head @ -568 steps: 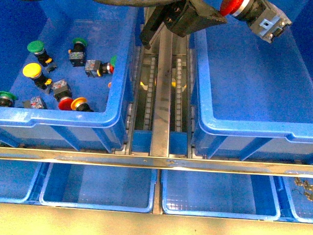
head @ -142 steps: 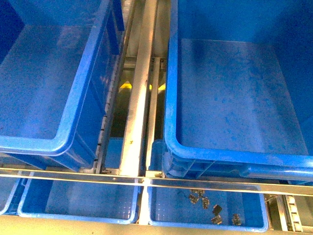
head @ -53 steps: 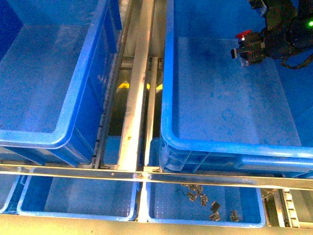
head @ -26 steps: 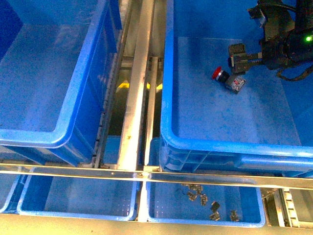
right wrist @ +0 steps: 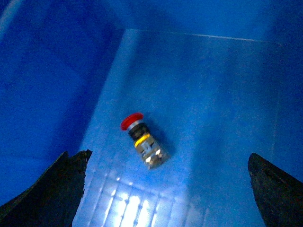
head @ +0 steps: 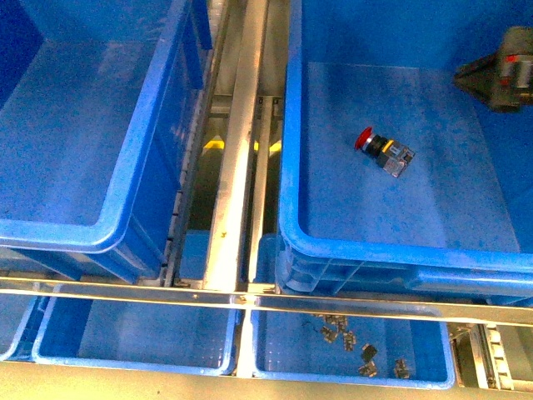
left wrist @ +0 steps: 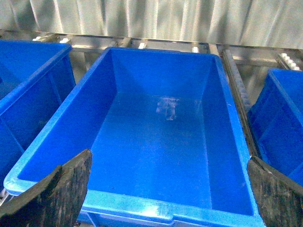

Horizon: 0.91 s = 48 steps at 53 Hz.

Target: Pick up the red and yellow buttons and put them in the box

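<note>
The right hand (right wrist: 168,155) hangs over the box (head: 400,237) with its two dark fingers (right wrist: 59,187) spread wide apart, gripping nothing. In the front view only part of this hand shows, at the right edge above the far end of the box. The red button (head: 383,151) lies on its side on the smooth floor of the box, apart from every wall. Its red cap points toward the box's left wall, with a yellow band behind the cap, and its clear-grey contact block points the other way. In the right wrist view it lies below the gap between the fingers, touching neither. The left hand (left wrist: 169,158) also has its fingers (left wrist: 57,196) held wide apart, above a blue bin (left wrist: 47,156) with a bright glare patch on its floor. In the front view a neighbouring bin (head: 125,225) stands left of the box, and the metal rail (head: 233,167) of the bench runs between them. Whether that is the bin under the left hand cannot be told. Nearer the robot, shallow trays (head: 141,367) sit in a row, and one holds small metal parts (head: 358,350).
</note>
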Motion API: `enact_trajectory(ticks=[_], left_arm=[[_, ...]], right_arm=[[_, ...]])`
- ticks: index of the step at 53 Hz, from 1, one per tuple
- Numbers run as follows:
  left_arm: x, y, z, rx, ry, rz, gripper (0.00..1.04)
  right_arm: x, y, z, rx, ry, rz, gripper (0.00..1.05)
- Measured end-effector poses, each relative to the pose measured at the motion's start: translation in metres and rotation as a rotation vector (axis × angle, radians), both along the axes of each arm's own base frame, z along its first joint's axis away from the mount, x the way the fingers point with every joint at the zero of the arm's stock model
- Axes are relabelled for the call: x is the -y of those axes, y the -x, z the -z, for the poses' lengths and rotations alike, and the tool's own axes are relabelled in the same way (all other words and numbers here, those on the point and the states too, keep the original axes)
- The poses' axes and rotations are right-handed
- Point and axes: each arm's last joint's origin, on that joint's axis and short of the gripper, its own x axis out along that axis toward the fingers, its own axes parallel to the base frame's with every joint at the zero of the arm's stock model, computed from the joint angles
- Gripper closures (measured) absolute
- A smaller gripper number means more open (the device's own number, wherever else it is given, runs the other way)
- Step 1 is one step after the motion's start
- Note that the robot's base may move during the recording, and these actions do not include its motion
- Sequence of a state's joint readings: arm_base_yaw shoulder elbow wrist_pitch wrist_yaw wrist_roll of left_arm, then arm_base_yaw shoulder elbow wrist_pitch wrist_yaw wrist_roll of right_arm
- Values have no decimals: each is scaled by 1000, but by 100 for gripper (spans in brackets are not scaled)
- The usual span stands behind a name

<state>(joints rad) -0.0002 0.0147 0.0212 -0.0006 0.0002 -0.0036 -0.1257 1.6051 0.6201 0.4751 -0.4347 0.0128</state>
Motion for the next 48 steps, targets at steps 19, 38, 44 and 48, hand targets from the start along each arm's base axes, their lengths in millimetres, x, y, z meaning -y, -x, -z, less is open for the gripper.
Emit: enact_trajectory(ticks=[19, 38, 44, 48], left_arm=[[0, 0, 0, 0, 0, 0, 8], [0, 0, 0, 0, 0, 0, 8], [0, 0, 0, 0, 0, 0, 8], [0, 0, 0, 0, 0, 0, 8]], right_arm=[[48, 104, -19, 253, 20, 338, 22], [1, 144, -10, 469, 149, 310, 100], [-5, 150, -13, 481, 153, 308, 101], [-9, 154, -17, 492, 152, 307, 101]])
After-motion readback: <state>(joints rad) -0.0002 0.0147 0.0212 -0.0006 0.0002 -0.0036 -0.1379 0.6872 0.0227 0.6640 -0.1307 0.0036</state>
